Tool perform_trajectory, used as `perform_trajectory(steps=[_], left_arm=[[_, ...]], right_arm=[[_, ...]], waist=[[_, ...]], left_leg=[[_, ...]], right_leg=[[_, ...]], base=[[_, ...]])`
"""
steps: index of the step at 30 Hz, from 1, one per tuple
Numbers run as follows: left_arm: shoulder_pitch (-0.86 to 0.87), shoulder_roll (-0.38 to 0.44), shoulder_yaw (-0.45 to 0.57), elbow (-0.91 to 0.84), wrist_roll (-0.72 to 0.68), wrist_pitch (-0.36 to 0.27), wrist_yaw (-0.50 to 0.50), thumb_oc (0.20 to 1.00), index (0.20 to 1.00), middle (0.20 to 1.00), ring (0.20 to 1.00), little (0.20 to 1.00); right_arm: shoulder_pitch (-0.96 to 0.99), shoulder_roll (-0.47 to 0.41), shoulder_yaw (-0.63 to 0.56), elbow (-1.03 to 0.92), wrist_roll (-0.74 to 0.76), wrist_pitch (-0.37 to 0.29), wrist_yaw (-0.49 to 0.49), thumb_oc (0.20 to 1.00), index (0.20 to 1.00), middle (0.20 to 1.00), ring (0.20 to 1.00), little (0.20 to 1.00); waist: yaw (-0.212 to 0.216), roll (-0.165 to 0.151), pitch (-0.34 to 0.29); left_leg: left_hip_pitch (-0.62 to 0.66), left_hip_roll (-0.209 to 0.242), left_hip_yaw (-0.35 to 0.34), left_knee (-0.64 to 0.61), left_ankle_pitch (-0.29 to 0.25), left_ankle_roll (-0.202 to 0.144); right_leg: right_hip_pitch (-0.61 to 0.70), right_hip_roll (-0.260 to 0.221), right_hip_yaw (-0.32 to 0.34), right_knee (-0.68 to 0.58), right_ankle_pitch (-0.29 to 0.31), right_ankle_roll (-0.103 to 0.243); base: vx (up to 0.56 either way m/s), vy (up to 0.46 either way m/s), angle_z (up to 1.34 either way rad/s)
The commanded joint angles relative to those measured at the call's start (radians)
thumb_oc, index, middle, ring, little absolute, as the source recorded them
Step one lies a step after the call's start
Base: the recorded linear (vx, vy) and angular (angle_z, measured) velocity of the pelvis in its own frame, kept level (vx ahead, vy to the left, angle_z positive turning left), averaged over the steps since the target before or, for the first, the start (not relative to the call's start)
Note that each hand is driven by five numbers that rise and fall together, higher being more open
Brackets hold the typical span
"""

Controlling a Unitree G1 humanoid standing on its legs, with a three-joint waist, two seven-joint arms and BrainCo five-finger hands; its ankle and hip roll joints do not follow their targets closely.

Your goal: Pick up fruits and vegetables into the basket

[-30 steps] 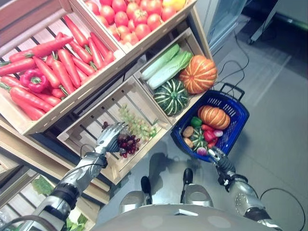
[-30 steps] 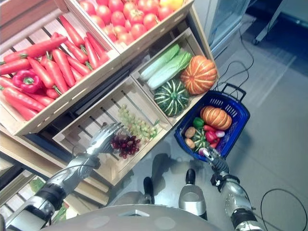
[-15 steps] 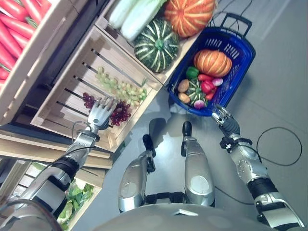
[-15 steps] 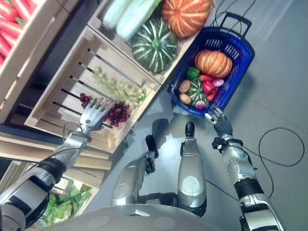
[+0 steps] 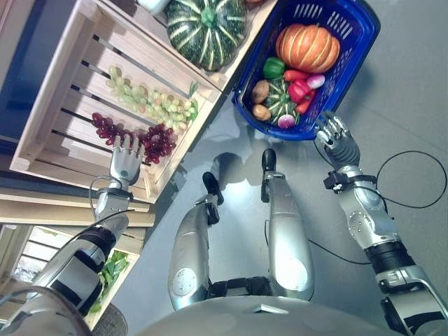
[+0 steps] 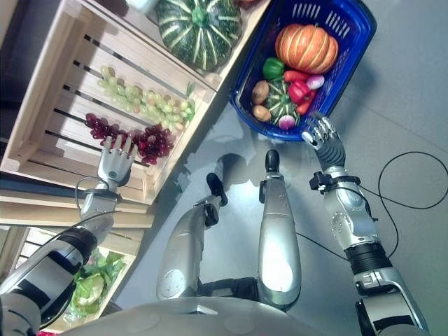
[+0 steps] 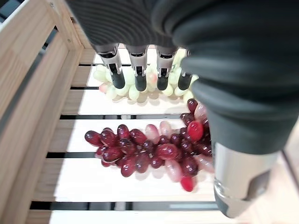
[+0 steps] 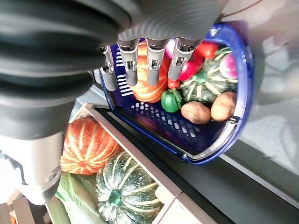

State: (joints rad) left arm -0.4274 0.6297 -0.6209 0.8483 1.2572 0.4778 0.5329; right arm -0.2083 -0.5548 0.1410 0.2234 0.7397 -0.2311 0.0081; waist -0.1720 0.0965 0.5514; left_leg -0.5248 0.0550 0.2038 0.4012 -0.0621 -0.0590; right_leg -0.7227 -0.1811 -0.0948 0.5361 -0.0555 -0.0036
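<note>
Hovering over crate [image 5: 56,105]: left hand [image 5: 124,159], fingers straight and spread, empty | red grapes [image 7: 154,151] lie just beneath the palm, bunch running crosswise to the fingers | right hand [image 5: 337,134] relaxed, empty, beside basket [image 5: 357,52] rim.

Slatted wooden crate [image 5: 52,105] on a wooden stand.

Before me, grey smooth floor [image 5: 413,105]; on it, blue plastic slotted basket [image 5: 357,42], just beside the wooden stand; pale slatted wooden crate [image 5: 63,84] on the stand, bearing a dark red grape bunch [image 5: 150,140] and a pale green grape bunch [image 5: 157,105]; neighbouring crate compartment bears a green striped round squash [image 5: 206,28].
</note>
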Motion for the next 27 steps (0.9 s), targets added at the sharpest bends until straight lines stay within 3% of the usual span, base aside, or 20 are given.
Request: perform_trajectory(steps=[1,12,21,27], left_arm=[[0.04,0.047,0.078,0.013,0.018,0.087,0.033,1.0,1.0,1.0,1.0,1.0],[-0.022,0.06,0.135,-0.002,-0.139,0.169,0.079,1.0,1.0,1.0,1.0,1.0],[-0.057,0.063,0.156,0.022,-0.166,0.167,0.095,1.0,1.0,1.0,1.0,1.0],[-0.076,0.064,0.143,0.056,-0.143,0.159,0.049,1.0,1.0,1.0,1.0,1.0]], right_arm=[[0.026,-0.024,-0.041,-0.097,0.025,-0.055,-0.012,1.0,1.0,1.0,1.0,1.0],[-0.005,-0.038,-0.055,-0.123,0.003,-0.044,0.002,1.0,1.0,1.0,1.0,1.0],[-0.011,-0.034,-0.053,-0.118,-0.013,-0.041,0.007,1.0,1.0,1.0,1.0,1.0],[-0.021,-0.031,-0.05,-0.116,-0.001,-0.051,0.016,1.0,1.0,1.0,1.0,1.0]], waist=[[-0.02,0.015,-0.031],[-0.028,0.04,-0.031],[-0.034,0.045,-0.031],[-0.042,0.043,-0.031]], left_leg=[[-0.063,-0.01,0.027,0.098,-0.057,0.008],[-0.148,-0.004,0.043,0.13,-0.052,0.001],[-0.174,-0.004,0.048,0.145,-0.055,-0.003],[-0.205,0.002,0.053,0.172,-0.066,-0.001]], right_leg=[[0.01,0.021,0.001,0.035,-0.084,0.07],[-0.094,0.012,0.021,0.072,-0.082,0.069],[-0.126,0.008,0.03,0.081,-0.079,0.069],[-0.158,0.009,0.041,0.094,-0.078,0.07]], base=[[-0.01,0.043,0.03],[-0.01,0.074,-0.03],[0.02,0.04,-0.03],[0.03,0.04,-0.03]])
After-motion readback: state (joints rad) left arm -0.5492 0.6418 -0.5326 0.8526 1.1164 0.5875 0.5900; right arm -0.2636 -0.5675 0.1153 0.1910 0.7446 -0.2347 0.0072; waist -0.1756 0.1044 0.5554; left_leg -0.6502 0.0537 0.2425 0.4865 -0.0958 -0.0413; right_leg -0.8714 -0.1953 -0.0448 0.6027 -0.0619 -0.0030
